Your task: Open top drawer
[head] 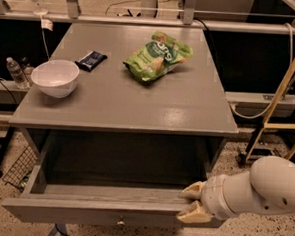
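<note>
Where the grey cabinet's front faces us, we see the top drawer (pixel 96 214) drawn well out toward the near side, its inside open to view and dark at the back. We find its small round knob (pixel 121 221) at the middle of the flat front, close to the lower edge of the view.

We see the tool (pixel 189 203) at the right end of the drawer front. One pale finger lies inside the drawer above the front panel's top edge and the other sits outside it, so the tool is clamped on that edge of the top drawer. The thick white arm (pixel 266 190) reaches in from the near right.

On the tabletop (pixel 138 107) above the drawer we count three things. A white bowl (pixel 55 77) stands upright near the left edge. A small dark packet (pixel 91 59) lies just beyond it, toward the far side. A green snack bag (pixel 158 55) lies flat right of centre, well apart from the bowl.

Off the tabletop to the left we make out a clear water bottle (pixel 14 72), and lower down a wire basket (pixel 19 167) on the speckled floor. At the right a yellow frame (pixel 289 96) leans upward.
</note>
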### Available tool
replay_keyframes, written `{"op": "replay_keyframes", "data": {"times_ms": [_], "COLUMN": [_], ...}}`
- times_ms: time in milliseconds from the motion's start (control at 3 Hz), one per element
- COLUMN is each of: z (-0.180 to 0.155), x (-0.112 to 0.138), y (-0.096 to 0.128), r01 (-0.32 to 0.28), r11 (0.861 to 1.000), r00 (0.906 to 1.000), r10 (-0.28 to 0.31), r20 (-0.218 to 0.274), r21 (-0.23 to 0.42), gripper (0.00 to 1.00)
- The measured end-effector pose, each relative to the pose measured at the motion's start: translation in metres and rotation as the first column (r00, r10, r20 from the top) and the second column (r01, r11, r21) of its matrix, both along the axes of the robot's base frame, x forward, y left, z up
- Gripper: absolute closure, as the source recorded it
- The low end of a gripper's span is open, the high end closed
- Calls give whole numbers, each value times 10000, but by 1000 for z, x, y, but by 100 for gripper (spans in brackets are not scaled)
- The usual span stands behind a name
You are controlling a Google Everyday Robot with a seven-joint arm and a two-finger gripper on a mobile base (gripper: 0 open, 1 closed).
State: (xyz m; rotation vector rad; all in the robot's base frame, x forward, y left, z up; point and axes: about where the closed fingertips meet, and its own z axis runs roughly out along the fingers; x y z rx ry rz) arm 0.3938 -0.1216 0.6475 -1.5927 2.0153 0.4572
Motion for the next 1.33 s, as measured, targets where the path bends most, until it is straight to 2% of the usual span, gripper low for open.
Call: {"op": "replay_keyframes", "data": {"times_ms": [333, 667, 1333], "z": [3, 3, 4], "x": [-17, -18, -18], "y": [-7, -6, -4], "r01": [89, 83, 35], "r11": [10000, 10000, 10000], "r00": [10000, 10000, 10000], "r10": [-89, -83, -35], "r20": [-10, -8, 13], "r21": [-8, -12, -41], "gripper": [100, 98, 53]}}
